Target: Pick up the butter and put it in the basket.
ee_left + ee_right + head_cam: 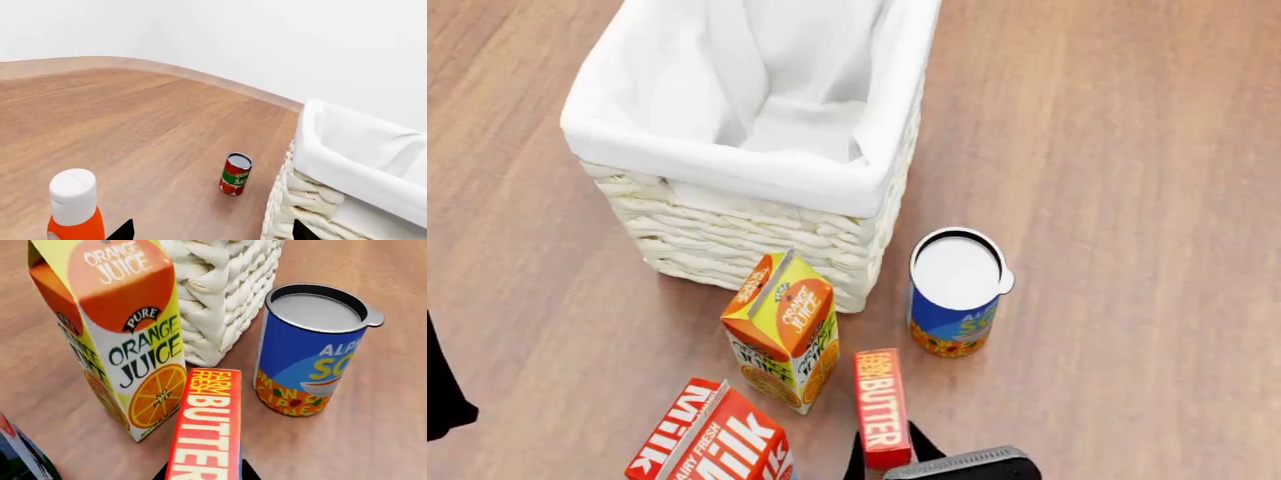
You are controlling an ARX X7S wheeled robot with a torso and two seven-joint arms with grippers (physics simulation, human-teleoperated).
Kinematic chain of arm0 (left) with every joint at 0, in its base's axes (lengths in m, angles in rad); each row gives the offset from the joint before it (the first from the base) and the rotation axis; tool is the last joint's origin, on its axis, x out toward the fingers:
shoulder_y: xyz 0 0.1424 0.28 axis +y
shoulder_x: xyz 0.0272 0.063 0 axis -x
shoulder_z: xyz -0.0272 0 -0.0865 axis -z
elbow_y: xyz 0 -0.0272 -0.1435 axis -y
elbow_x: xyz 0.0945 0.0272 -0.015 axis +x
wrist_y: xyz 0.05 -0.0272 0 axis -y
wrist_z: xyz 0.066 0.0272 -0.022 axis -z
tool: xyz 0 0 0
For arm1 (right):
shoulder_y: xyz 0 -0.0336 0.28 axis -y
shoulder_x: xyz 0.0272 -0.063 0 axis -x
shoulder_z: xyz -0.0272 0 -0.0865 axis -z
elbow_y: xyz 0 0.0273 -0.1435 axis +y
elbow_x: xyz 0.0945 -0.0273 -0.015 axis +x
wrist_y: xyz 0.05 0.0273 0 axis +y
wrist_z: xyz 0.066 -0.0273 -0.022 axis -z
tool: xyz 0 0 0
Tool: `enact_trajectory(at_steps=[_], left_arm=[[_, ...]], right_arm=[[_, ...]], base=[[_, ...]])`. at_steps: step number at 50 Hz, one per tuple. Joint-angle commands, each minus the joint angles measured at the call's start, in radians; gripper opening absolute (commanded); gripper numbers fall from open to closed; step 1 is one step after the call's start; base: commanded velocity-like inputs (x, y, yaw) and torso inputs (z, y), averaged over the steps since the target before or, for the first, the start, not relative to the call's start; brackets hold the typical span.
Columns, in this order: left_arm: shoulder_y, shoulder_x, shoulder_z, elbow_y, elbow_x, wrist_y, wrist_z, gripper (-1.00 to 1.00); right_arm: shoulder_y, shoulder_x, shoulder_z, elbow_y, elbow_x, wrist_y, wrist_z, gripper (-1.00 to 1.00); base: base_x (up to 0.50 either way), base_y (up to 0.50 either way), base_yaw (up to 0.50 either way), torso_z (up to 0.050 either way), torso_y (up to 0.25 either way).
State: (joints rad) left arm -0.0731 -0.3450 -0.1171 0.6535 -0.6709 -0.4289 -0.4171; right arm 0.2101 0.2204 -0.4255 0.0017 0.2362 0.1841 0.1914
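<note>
The butter (881,405) (207,425), a slim red-orange box with white lettering, is held above the wooden floor in front of the basket (761,178). It sticks out from between the fingers of my right gripper (204,473) (888,463), whose dark fingertips press against its two long sides; the gripper is shut on it. The basket is cream wicker with a white cloth liner, and only the liner shows inside it. My left gripper (212,231) is open beside the basket's wicker wall (293,200) with only floor between its fingers.
An orange juice carton (781,330) (113,330) stands just left of the butter, and a milk carton (714,440) lies further left. A blue soup can (957,295) (310,350) stands right of it. A tomato sauce can (236,173) and an orange bottle (75,205) are near the left gripper.
</note>
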Motion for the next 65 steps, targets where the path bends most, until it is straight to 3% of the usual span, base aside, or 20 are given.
enact_trajectory(at_steps=[1, 36, 52, 65], left_arm=[[-0.006, -0.002, 0.003, -0.008, 0.001, 0.003, -0.004, 1.00], [-0.027, -0.005, 0.019, -0.045, 0.013, 0.020, -0.007, 1.00], [-0.034, -0.007, 0.023, -0.055, 0.014, 0.028, -0.009, 1.00], [-0.034, -0.007, 0.029, -0.052, 0.015, 0.030, -0.016, 1.00]], right_arm=[[-0.105, 0.070, 0.008, -0.339, -0.056, 0.120, 0.089, -1.00], [-0.296, 0.189, 0.057, -0.780, -0.121, 0.290, 0.240, -1.00], [-0.418, 0.254, 0.196, -0.907, -0.103, 0.290, 0.302, -1.00], [-0.378, 0.314, 0.362, -1.024, 0.020, 0.439, 0.302, -1.00]], base=[[0.00, 0.00, 0.00, 0.000, 0.000], [0.00, 0.00, 0.00, 0.000, 0.001], [0.00, 0.00, 0.00, 0.000, 0.001], [0.00, 0.00, 0.00, 0.001, 0.001]])
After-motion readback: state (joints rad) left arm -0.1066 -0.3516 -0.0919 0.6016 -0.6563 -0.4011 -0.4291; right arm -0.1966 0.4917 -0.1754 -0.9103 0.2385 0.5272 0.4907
